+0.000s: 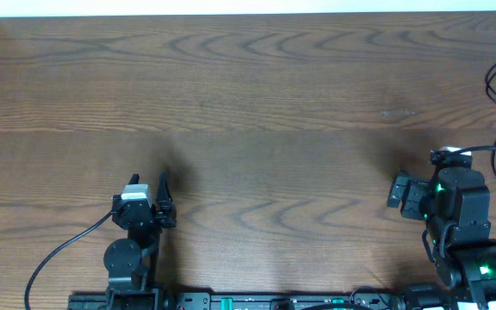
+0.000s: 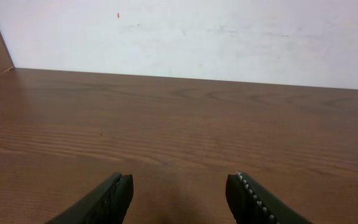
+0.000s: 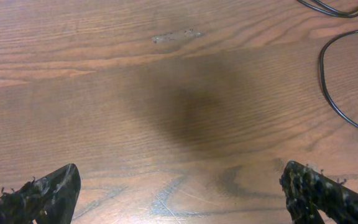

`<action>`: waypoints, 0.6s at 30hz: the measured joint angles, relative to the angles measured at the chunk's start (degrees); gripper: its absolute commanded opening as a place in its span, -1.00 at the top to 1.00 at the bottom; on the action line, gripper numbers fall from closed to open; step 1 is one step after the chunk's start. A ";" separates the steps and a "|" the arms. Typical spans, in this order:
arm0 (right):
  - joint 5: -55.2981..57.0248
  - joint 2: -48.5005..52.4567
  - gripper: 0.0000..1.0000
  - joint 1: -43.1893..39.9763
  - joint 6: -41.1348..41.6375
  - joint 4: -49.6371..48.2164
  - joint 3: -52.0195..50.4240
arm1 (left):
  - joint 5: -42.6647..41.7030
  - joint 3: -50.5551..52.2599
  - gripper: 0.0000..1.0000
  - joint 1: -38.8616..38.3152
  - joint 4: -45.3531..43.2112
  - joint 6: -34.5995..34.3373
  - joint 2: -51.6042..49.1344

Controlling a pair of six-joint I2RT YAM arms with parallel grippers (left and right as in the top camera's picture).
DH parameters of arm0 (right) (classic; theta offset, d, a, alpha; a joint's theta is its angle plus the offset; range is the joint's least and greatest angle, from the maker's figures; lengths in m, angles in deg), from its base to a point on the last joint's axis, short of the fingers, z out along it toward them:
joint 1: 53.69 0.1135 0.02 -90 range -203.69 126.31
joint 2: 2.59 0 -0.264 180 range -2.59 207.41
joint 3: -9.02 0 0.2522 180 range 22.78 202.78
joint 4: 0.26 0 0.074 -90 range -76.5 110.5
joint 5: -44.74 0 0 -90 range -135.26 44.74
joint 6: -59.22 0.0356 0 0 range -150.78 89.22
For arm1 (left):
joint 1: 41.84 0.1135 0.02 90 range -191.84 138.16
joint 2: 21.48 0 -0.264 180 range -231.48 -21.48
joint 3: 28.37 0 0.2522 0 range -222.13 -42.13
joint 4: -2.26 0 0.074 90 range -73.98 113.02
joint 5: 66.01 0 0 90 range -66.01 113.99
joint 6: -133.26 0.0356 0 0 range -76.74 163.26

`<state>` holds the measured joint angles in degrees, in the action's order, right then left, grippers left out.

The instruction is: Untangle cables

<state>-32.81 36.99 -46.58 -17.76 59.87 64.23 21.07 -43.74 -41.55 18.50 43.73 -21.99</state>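
L tool (image 2: 179, 186) abt half spread, nothing btwn its fingers, well above table (image 1: 248, 103). R tool (image 3: 179, 183) spread wide, empty. Black cable (image 3: 321, 68) lies in loose loops at table's far right edge, fwd-right of R tool, not touching it.

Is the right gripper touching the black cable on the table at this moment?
Apart. The right wrist view shows the open right gripper with bare table between its fingers and the black cable, which curves at the picture's right edge.
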 measured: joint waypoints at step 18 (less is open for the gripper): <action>0.85 -8.02 -0.99 0.61 -1.53 -2.14 -1.86 | -0.15 0.00 -0.08 0.02 0.00 0.02 -0.02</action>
<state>-31.96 28.96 -45.97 -19.29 57.72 62.38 20.92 -43.74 -41.53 18.50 43.75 -22.02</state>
